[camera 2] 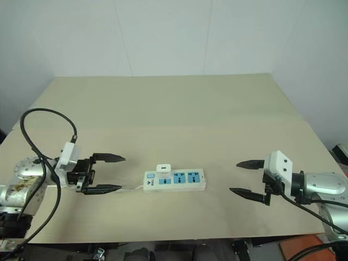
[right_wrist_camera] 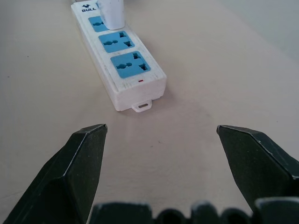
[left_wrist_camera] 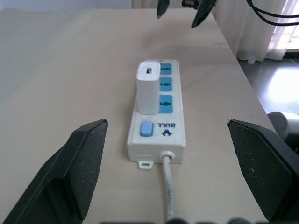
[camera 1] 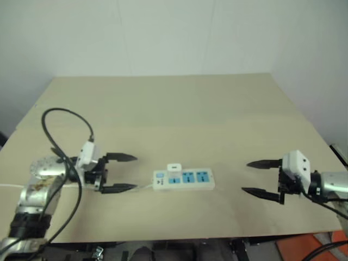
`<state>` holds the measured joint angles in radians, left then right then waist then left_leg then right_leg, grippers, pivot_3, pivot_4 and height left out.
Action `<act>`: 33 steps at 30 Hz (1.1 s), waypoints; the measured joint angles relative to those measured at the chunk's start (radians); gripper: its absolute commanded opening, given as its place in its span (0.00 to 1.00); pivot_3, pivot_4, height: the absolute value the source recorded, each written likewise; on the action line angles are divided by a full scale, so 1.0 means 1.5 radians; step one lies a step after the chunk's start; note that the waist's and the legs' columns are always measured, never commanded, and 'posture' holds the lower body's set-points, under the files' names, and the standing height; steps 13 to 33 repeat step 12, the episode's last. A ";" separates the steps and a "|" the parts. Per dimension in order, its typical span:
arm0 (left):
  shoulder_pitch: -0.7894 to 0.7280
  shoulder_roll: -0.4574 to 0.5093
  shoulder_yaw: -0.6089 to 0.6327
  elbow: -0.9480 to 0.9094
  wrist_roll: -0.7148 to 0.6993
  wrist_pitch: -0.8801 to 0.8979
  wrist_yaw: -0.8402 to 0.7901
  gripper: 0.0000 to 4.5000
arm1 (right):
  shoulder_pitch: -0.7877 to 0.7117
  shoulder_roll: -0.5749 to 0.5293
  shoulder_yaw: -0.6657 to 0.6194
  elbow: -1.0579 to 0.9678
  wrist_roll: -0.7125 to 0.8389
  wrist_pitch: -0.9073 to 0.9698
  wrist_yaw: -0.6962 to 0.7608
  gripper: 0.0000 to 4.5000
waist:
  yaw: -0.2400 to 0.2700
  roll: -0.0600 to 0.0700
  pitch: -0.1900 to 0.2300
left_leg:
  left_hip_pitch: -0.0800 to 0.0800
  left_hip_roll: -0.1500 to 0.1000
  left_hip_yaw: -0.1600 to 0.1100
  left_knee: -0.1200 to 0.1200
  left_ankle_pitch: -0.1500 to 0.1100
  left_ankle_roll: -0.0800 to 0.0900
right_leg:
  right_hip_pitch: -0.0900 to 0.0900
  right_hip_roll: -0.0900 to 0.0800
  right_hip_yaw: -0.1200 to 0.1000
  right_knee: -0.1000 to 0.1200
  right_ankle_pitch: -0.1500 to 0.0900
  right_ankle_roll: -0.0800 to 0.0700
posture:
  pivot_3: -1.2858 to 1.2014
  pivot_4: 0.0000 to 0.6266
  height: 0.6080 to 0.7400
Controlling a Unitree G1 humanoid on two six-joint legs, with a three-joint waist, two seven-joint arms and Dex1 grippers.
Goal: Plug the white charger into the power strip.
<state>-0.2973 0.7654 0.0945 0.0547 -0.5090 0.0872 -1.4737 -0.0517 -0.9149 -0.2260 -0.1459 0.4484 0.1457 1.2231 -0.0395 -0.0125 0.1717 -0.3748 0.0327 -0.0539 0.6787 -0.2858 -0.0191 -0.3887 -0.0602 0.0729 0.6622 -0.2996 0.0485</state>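
The power strip (camera 1: 184, 180) lies flat near the table's front edge, its blue sockets facing up. The white charger (camera 1: 174, 167) stands upright in the socket closest to the switch end (left_wrist_camera: 146, 129). My left gripper (camera 1: 118, 173) hovers open just left of the strip, pointing at it along the thin white cord (left_wrist_camera: 168, 187). My right gripper (camera 1: 260, 177) is open too, a short way off the strip's right end and aimed at it. Neither gripper touches the strip or the charger (left_wrist_camera: 147, 87).
The pale wooden table (camera 1: 174, 109) stretches bare behind the strip up to a white wall. A black cable (camera 1: 60, 130) loops above my left arm. The front edge of the table runs close below the strip.
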 measured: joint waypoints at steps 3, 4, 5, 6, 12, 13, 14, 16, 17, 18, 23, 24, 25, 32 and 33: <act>0.000 -0.004 0.000 0.000 0.001 -0.005 0.011 0.99 | -0.003 0.000 0.004 -0.016 -0.001 0.002 -0.005 1.00 | 0.000 0.000 0.000 | 0.000 0.000 0.000 0.000 0.000 0.000 | 0.000 0.000 0.000 0.000 0.000 0.000 | 0.52 0.24 1.00; -0.001 -0.004 0.000 0.000 0.001 -0.008 0.011 0.99 | -0.004 0.000 0.004 -0.024 0.000 0.005 -0.006 1.00 | 0.000 0.000 0.000 | 0.000 0.000 0.000 0.000 0.000 0.000 | 0.000 0.000 0.000 0.000 0.000 0.000 | 0.52 0.24 1.00; -0.002 -0.004 0.000 0.001 0.001 -0.012 0.008 0.99 | -0.007 0.000 0.005 -0.031 0.001 0.011 -0.007 1.00 | 0.000 0.000 0.000 | 0.000 0.000 0.000 0.000 0.000 0.000 | 0.000 0.000 0.000 0.000 0.000 0.000 | 0.52 0.24 1.00; -0.003 -0.004 0.000 0.002 0.001 -0.013 0.004 0.99 | -0.007 0.000 0.005 -0.033 0.001 0.012 -0.009 1.00 | 0.001 0.000 0.000 | 0.000 0.000 0.000 0.000 0.000 0.000 | 0.000 0.000 0.000 0.000 0.000 0.000 | 0.52 0.24 1.00; -0.022 -0.004 -0.001 0.021 0.001 -0.015 -0.011 0.99 | -0.001 0.000 0.005 -0.040 0.001 0.021 -0.019 1.00 | 0.002 0.000 0.000 | 0.000 0.000 0.000 0.000 0.000 0.000 | 0.000 0.000 0.000 0.000 0.000 0.000 | 0.52 0.24 1.00; -0.022 -0.004 -0.001 0.021 0.001 -0.015 -0.011 0.99 | -0.001 0.000 0.005 -0.040 0.001 0.021 -0.019 1.00 | 0.002 0.000 0.000 | 0.000 0.000 0.000 0.000 0.000 0.000 | 0.000 0.000 0.000 0.000 0.000 0.000 | 0.52 0.24 1.00; -0.022 -0.004 -0.001 0.021 0.001 -0.015 -0.011 0.99 | -0.001 0.000 0.005 -0.040 0.001 0.021 -0.019 1.00 | 0.002 0.000 0.000 | 0.000 0.000 0.000 0.000 0.000 0.000 | 0.000 0.000 0.000 0.000 0.000 0.000 | 0.52 0.24 1.00; -0.022 -0.004 -0.001 0.021 0.001 -0.015 -0.011 0.99 | -0.001 0.000 0.005 -0.040 0.001 0.021 -0.019 1.00 | 0.002 0.000 0.000 | 0.000 0.000 0.000 0.000 0.000 0.000 | 0.000 0.000 0.000 0.000 0.000 0.000 | 0.52 0.24 1.00; -0.022 -0.004 -0.001 0.021 0.001 -0.015 -0.011 0.99 | -0.001 0.000 0.005 -0.040 0.001 0.021 -0.019 1.00 | 0.002 0.000 0.000 | 0.000 0.000 0.000 0.000 0.000 0.000 | 0.000 0.000 0.000 0.000 0.000 0.000 | 0.52 0.24 1.00; -0.022 -0.004 -0.001 0.021 0.001 -0.015 -0.011 0.99 | -0.001 0.000 0.005 -0.040 0.001 0.021 -0.019 1.00 | 0.002 0.000 0.000 | 0.000 0.000 0.000 0.000 0.000 0.000 | 0.000 0.000 0.000 0.000 0.000 0.000 | 0.52 0.24 1.00; -0.022 -0.004 -0.001 0.021 0.001 -0.015 -0.011 0.99 | -0.001 0.000 0.005 -0.040 0.001 0.021 -0.019 1.00 | 0.002 0.000 0.000 | 0.000 0.000 0.000 0.000 0.000 0.000 | 0.000 0.000 0.000 0.000 0.000 0.000 | 0.52 0.24 1.00; -0.022 -0.004 -0.001 0.021 0.001 -0.015 -0.011 0.99 | -0.001 0.000 0.005 -0.040 0.001 0.021 -0.019 1.00 | 0.002 0.000 0.000 | 0.000 0.000 0.000 0.000 0.000 0.000 | 0.000 0.000 0.000 0.000 0.000 0.000 | 0.52 0.24 1.00; -0.022 -0.004 -0.001 0.021 0.001 -0.015 -0.011 0.99 | -0.001 0.000 0.005 -0.040 0.001 0.021 -0.019 1.00 | 0.002 0.000 0.000 | 0.000 0.000 0.000 0.000 0.000 0.000 | 0.000 0.000 0.000 0.000 0.000 0.000 | 0.52 0.24 1.00; -0.022 -0.004 -0.001 0.021 0.001 -0.015 -0.011 0.99 | -0.001 0.000 0.005 -0.040 0.001 0.021 -0.019 1.00 | 0.002 0.000 0.000 | 0.000 0.000 0.000 0.000 0.000 0.000 | 0.000 0.000 0.000 0.000 0.000 0.000 | 0.52 0.24 1.00; -0.022 -0.004 -0.001 0.021 0.001 -0.015 -0.011 0.99 | -0.001 0.000 0.005 -0.040 0.001 0.021 -0.019 1.00 | 0.002 0.000 0.000 | 0.000 0.000 0.000 0.000 0.000 0.000 | 0.000 0.000 0.000 0.000 0.000 0.000 | 0.52 0.24 1.00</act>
